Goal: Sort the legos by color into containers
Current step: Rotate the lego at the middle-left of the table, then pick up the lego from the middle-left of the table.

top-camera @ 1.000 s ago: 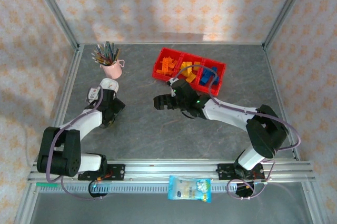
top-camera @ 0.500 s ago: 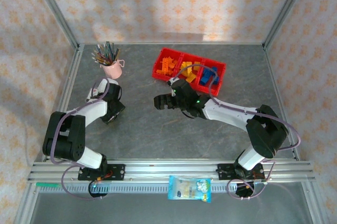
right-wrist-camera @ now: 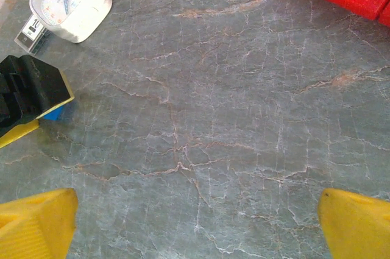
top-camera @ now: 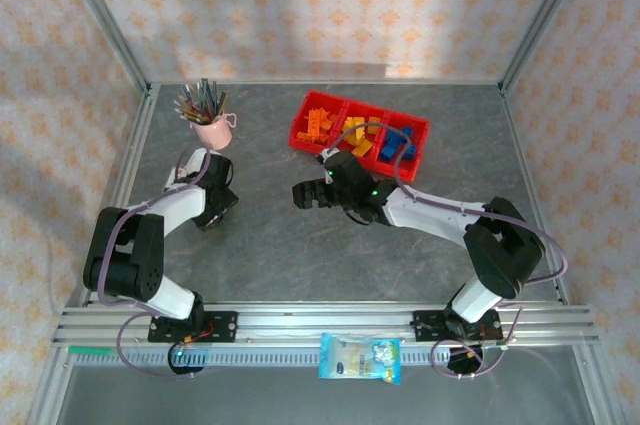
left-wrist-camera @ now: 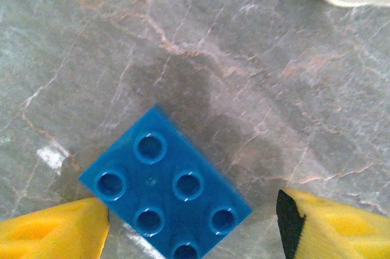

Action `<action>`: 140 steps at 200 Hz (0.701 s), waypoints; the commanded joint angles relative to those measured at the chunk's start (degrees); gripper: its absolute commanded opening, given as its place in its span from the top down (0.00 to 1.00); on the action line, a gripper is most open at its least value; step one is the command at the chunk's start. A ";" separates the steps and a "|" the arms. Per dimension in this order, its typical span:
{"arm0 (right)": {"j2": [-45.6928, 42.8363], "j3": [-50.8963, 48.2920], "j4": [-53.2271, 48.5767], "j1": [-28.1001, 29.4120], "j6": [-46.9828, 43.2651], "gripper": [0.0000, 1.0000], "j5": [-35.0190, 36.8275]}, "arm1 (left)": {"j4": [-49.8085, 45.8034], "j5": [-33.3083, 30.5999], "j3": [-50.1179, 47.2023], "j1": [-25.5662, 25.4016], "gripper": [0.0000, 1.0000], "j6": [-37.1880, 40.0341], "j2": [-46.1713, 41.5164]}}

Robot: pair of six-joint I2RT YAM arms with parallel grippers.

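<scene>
Jaws on the left arm [top-camera: 178, 211] stand wide, their yellow pads [left-wrist-camera: 52, 231] either side of a blue lego [left-wrist-camera: 166, 192] that lies studs-up on the grey counter [left-wrist-camera: 274, 88], the left pad at its corner and the right pad apart from it. Those on the right arm [top-camera: 425, 211] are spread wide too, holding nothing, near the red containers [top-camera: 300, 135], whose bins hold orange legos [top-camera: 318, 122], yellow legos [top-camera: 355, 133] and blue legos [top-camera: 400, 145]
</scene>
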 commanded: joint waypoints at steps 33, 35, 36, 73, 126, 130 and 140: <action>1.19 2.08 -0.48 -0.19 -1.24 0.00 1.75 | 5.95 -4.92 3.58 0.00 0.28 2.55 0.67; 1.22 2.00 -0.36 -0.23 -1.21 0.00 1.80 | 6.26 -4.72 3.44 0.09 0.28 2.58 0.72; 1.20 1.97 -0.32 -0.25 -1.20 0.00 1.80 | 6.43 -4.63 3.40 0.09 0.28 2.59 0.77; 2.06 2.47 -0.94 -0.45 -1.06 0.00 1.71 | 5.85 -2.20 4.19 0.05 0.28 3.11 4.94; 2.04 2.15 -0.63 -0.53 -1.05 0.00 1.81 | 6.16 -2.75 1.76 -0.17 0.34 5.07 3.47; 2.14 2.28 -0.67 -0.53 -1.09 0.00 1.81 | 6.16 -2.36 1.90 -0.19 0.36 5.26 3.73; 2.31 2.59 -0.83 -0.54 -0.93 0.00 1.88 | 6.12 -1.66 2.17 -0.16 0.40 5.70 4.30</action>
